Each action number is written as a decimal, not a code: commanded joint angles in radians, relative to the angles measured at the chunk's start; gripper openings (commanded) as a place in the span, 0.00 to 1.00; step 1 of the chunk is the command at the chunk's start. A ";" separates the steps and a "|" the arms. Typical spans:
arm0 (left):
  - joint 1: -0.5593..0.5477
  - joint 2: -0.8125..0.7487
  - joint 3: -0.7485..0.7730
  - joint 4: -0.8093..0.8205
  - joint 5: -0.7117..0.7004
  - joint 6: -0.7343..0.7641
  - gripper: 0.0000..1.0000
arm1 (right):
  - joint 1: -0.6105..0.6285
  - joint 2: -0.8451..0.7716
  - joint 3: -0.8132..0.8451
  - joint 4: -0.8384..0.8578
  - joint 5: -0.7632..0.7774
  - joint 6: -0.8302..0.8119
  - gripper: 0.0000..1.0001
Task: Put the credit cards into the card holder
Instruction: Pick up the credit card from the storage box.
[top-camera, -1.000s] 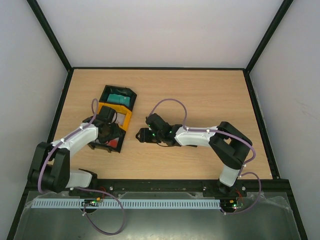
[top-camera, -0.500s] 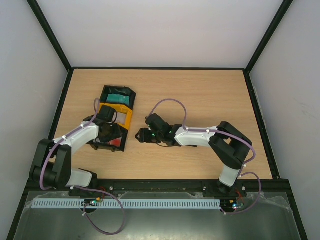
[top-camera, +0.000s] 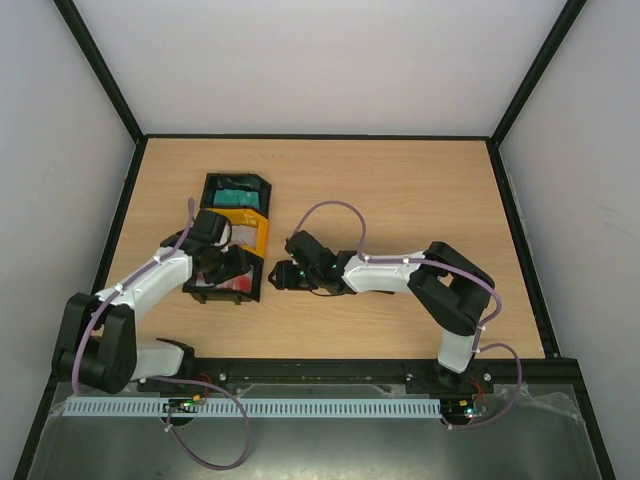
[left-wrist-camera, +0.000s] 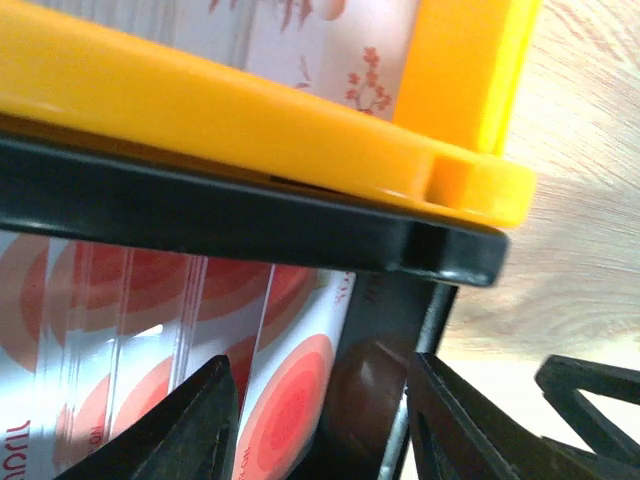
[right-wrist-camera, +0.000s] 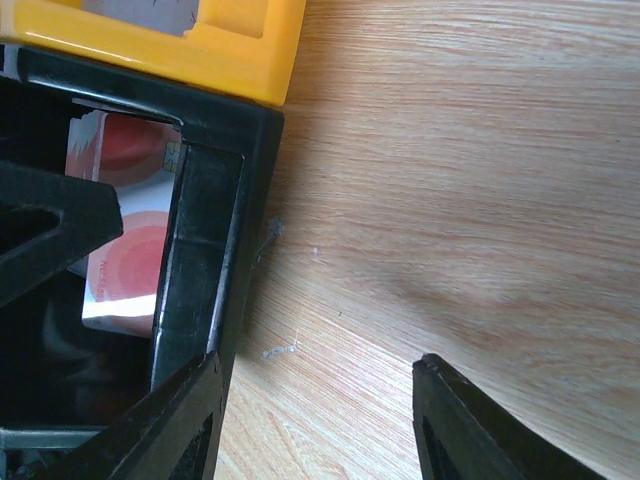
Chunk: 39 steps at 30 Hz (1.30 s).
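Cards seen in trays (top-camera: 258, 234): teal card (top-camera: 237, 192), red-and-white card (left-wrist-camera: 150, 340); none loaded. Jaws of left gripper (left-wrist-camera: 320, 410), right gripper (right-wrist-camera: 315, 400) spread, nothing grasped.

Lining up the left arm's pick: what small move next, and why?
Probably lower the left gripper a little onto the red-and-white cards in the near black tray: its jaws stand open just above them, holding nothing. The right gripper, open beside the tray, holds nothing either.

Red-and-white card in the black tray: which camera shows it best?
Left wrist view: the red-and-white card fills its lower left, red circles clear. The right wrist view shows part of it inside the black tray; the top view, only a small red patch.
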 joint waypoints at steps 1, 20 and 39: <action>-0.001 -0.034 0.012 0.007 0.117 0.004 0.47 | 0.007 0.011 0.022 -0.014 0.013 -0.009 0.51; -0.023 0.011 -0.011 0.064 0.144 -0.016 0.33 | 0.006 0.007 0.009 -0.032 0.044 -0.013 0.50; -0.094 0.010 0.070 -0.012 -0.066 -0.023 0.10 | 0.007 -0.022 0.005 -0.051 0.076 -0.029 0.50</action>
